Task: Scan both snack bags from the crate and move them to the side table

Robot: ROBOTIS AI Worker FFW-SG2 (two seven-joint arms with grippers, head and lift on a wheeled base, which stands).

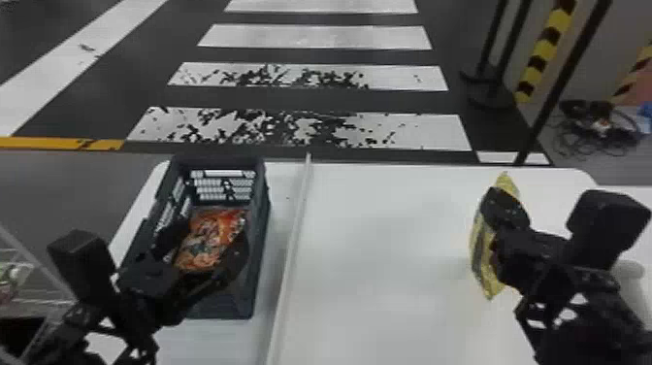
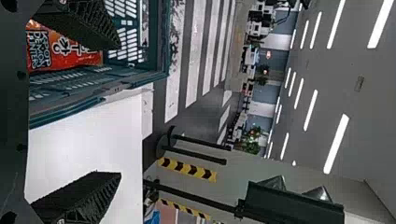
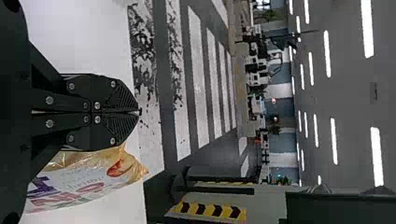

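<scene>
And we're at the halfway stretch, by my reading: one bag out, one still to come. The yellow snack bag with a shiny wrapper is out over the right part of the white tabletop, standing nearly on edge against my right gripper. Those fingers are drawn together, and I'd call that a clenched hold on the bag, though the pinch itself is tucked underneath. Whether it touches the table, I can't tell.

Over to the left! The orange-red printed snack bag lies in the dark blue-grey plastic crate, and my left gripper is over it, released, fingers spread wide with nothing grasped. So that one needs everything: the grip, the lift over the crate wall, the scan, the trip to the side table.

Has the yellow one been scanned? Can't call it from here. It isn't set down and let go, so its delivery looks unfinished too. Two bags in play, neither move complete.
</scene>
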